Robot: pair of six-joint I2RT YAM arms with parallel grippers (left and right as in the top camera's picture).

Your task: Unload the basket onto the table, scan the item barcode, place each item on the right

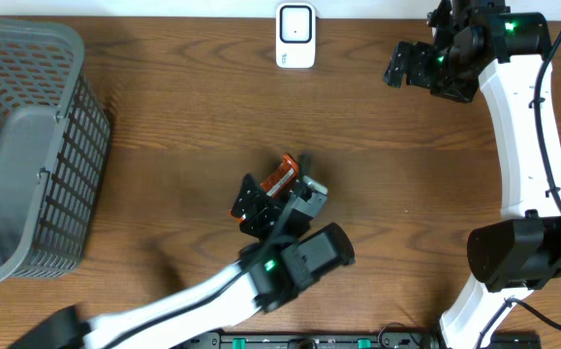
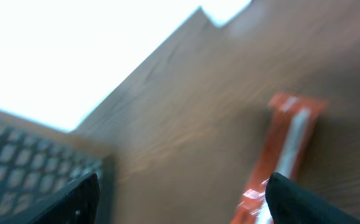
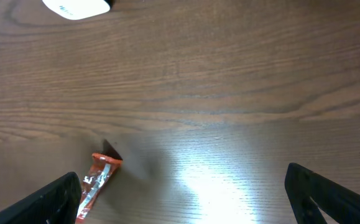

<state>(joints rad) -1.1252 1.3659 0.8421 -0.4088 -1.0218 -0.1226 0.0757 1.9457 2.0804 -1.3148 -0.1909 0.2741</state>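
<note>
1. The left gripper has its jaws spread wide, and nothing is clamped between them.
2. The orange packet lies on the wooden table near the middle, well below the left fingers. They do not touch.
3. The right gripper hangs at the far right, wide open and empty.
4. The white scanner sits at the far edge, and the grey basket stands at the left.

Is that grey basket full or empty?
Empty, as far as shows: the basket has a bare grey floor seen from overhead, with nothing lying in it. Its left edge runs out of frame.
</note>
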